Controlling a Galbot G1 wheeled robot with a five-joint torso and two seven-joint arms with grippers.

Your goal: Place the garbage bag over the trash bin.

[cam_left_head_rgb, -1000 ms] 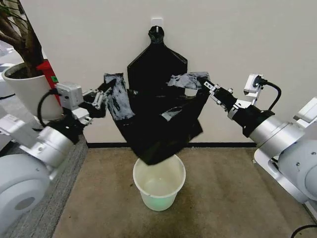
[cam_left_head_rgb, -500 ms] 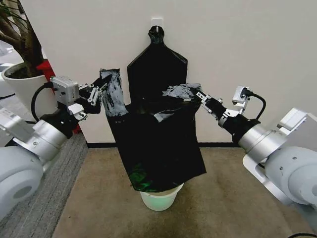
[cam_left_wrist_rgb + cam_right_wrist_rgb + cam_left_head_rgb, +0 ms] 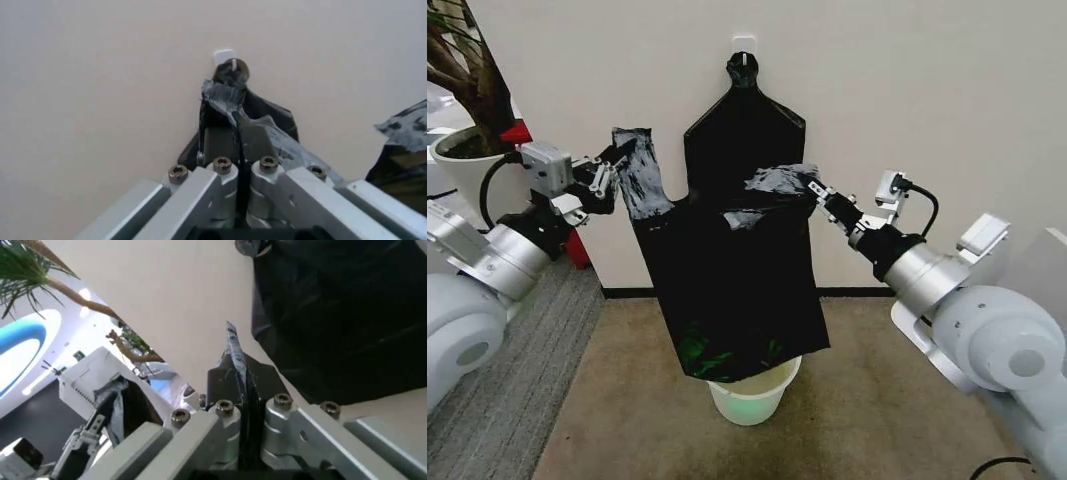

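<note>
Left gripper (image 3: 613,170) clamped on the bag's (image 3: 737,290) left top corner, held high near the wall; film pinched flat between the closed fingers (image 3: 230,145) in its wrist view. Bag hangs spread between the arms, its lower edge hanging free above the bin, mouth up top. Right gripper (image 3: 815,190) pinches the right corner likewise. Risks: thin film may slip from either pinch or tear if the arms pull apart; bag may snag the hung bundle (image 3: 745,130) behind; bin may tip if dragged.

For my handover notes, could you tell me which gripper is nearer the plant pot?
Left. The left gripper holds the garbage bag beside the plant pot; the right gripper is across the bag.
</note>
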